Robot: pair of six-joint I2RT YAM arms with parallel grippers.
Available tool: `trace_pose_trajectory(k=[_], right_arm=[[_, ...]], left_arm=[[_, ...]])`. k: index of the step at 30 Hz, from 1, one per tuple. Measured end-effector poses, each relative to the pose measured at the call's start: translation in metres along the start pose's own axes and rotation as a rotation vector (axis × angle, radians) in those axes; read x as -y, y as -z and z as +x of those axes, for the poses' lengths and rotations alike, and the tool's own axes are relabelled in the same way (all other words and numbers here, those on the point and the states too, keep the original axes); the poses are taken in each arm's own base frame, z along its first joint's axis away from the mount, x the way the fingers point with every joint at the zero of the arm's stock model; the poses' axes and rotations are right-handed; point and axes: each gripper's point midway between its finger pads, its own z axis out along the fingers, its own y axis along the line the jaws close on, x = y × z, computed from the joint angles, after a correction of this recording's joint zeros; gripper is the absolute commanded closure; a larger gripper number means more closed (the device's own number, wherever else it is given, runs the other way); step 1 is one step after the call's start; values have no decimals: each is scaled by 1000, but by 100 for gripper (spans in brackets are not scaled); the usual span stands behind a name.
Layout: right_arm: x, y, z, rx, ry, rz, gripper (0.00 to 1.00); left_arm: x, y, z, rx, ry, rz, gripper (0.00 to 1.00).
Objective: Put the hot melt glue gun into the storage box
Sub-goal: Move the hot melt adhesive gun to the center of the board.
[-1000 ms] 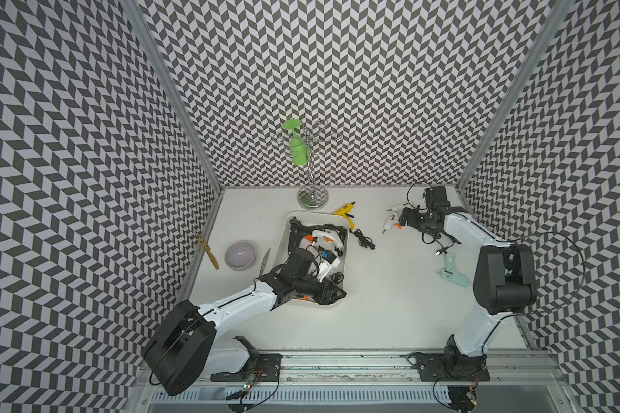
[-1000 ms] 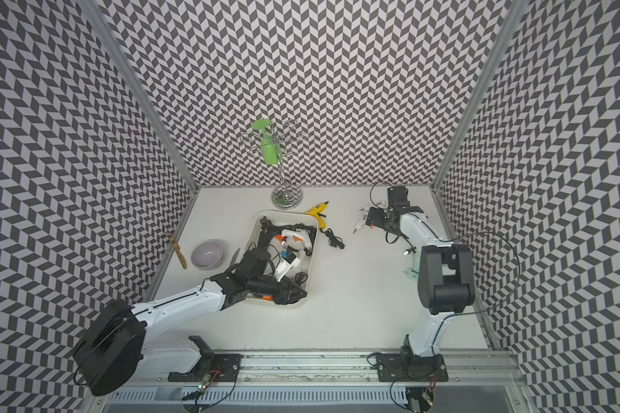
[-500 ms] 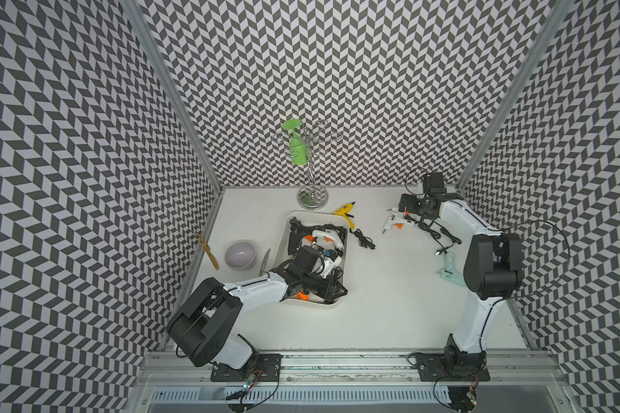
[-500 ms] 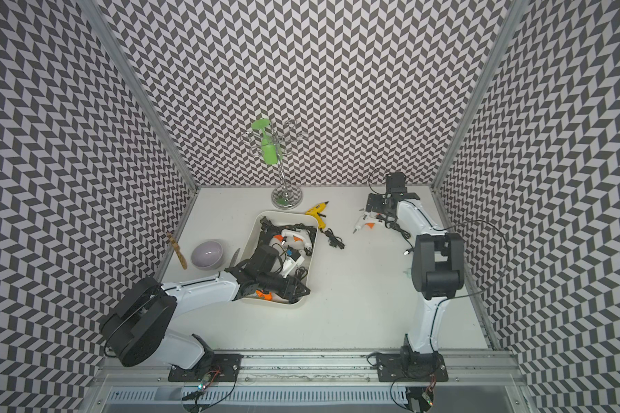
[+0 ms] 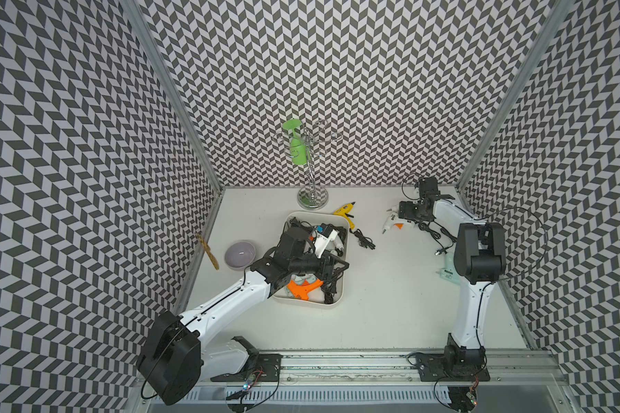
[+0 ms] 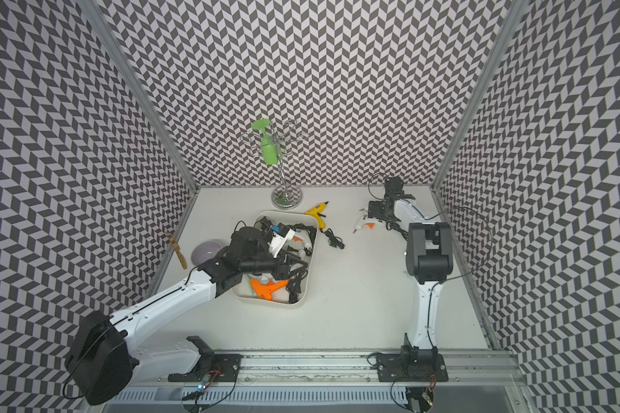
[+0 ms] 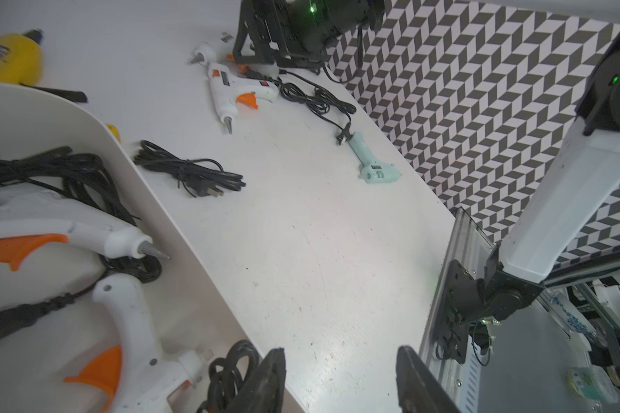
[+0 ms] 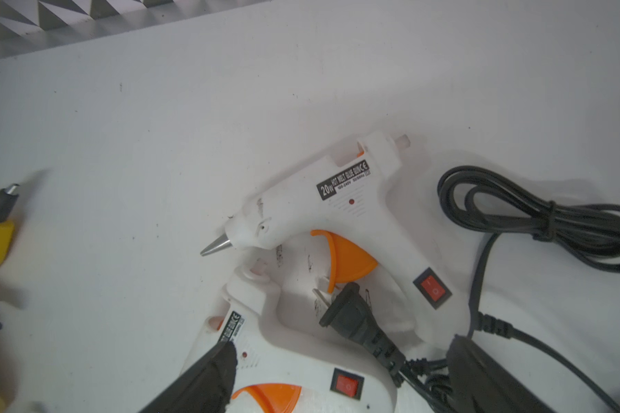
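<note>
The storage box (image 5: 341, 290) (image 6: 303, 298), cream-white, holds several glue guns and black cords, among them an orange gun (image 5: 303, 289) and two white ones (image 7: 68, 221). My left gripper (image 5: 339, 266) (image 7: 340, 361) hangs open over the box's right rim (image 7: 151, 200), with nothing between its fingers. Two white hot melt glue guns with orange triggers (image 5: 394, 223) (image 8: 323, 207) lie on the table at the back right. My right gripper (image 5: 405, 211) (image 8: 337, 357) is low over them. It stands open astride the nearer gun's handle (image 8: 283, 364).
A yellow glue gun (image 5: 346, 211) and its coiled cord (image 5: 364, 240) lie beside the box. A mint glue gun (image 5: 448, 271) lies by the right wall. A metal stand (image 5: 312, 196) with a green cup (image 5: 298, 150), a lavender bowl (image 5: 240, 254) and a wooden stick (image 5: 207, 250) are nearby.
My left gripper has lifted off the box's contents and moved back toward its far side, leaving the orange gun uncovered. My right gripper has settled lower over the white guns.
</note>
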Motion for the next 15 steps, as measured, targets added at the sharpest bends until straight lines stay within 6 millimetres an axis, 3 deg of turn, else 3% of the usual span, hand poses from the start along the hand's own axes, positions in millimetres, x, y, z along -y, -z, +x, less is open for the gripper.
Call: trace_pose_trajectory(k=[2, 8, 15], right_arm=[[-2, -4, 2, -8, 3, -12, 16], [-5, -12, 23, -48, -28, -37, 21], [-10, -2, 44, -64, -71, -71, 29]], left_arm=[[-11, 2, -12, 25, -1, -31, 48], [-46, 11, -47, 102, -5, -129, 48], [-68, 13, -51, 111, -6, -178, 47]])
